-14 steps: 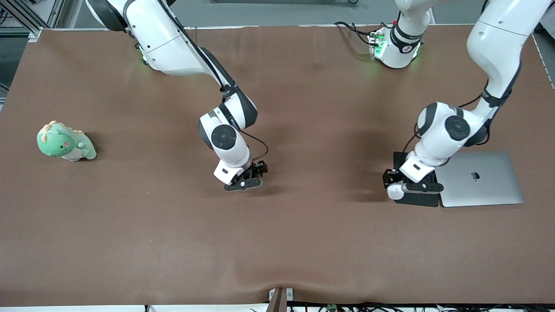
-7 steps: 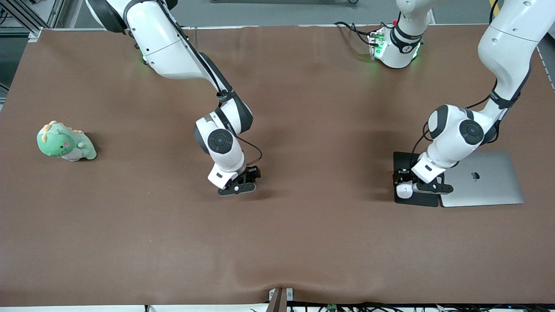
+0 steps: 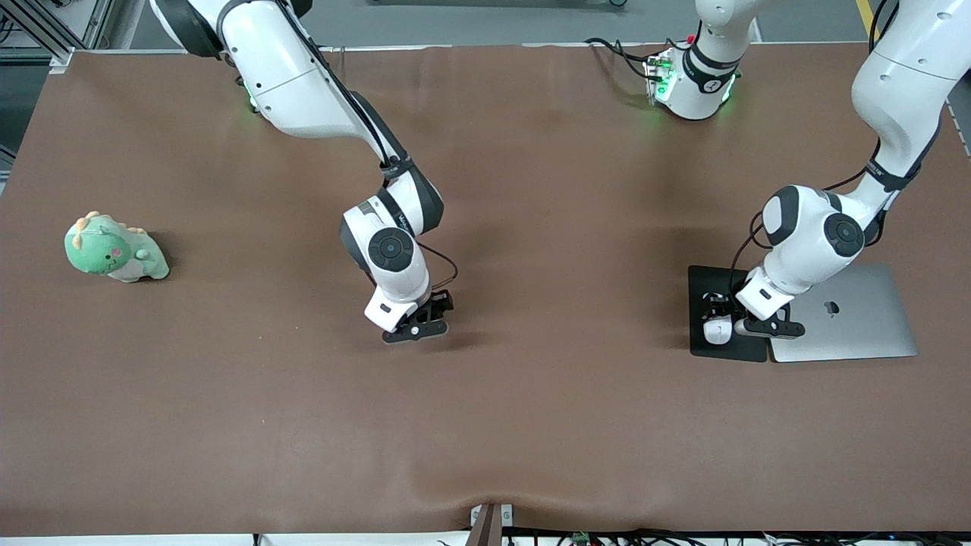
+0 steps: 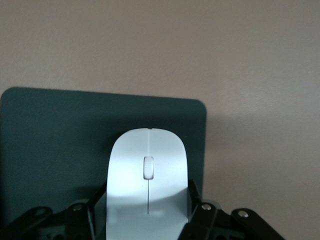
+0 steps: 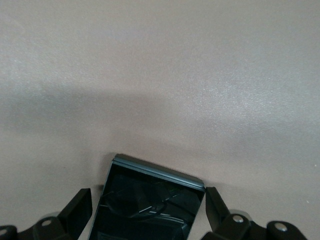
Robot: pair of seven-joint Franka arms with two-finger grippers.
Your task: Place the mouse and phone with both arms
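Brown matting (image 3: 531, 425) covered my whole table, slightly rippled at the edge nearest the front camera, with grey floor showing past my bases. A green plush dinosaur (image 3: 114, 249) sat at my right arm's end. At my left arm's end a closed silver laptop (image 3: 850, 318) lay touching a flat black pad (image 3: 705, 280).

My left gripper (image 3: 730, 327) was low over that pad, fingers (image 4: 200, 215) clasped on the white mouse (image 4: 148, 175); whether the mouse touched the pad I could not tell. My right gripper (image 3: 422, 324) hung low over bare matting mid-table, with the black phone (image 5: 150, 200) between its fingers (image 5: 220, 210); they were fully open, not yet pressing its sides. From the front, my own wrist hid the phone, and both wrist views cut off the near ends of mouse and phone.
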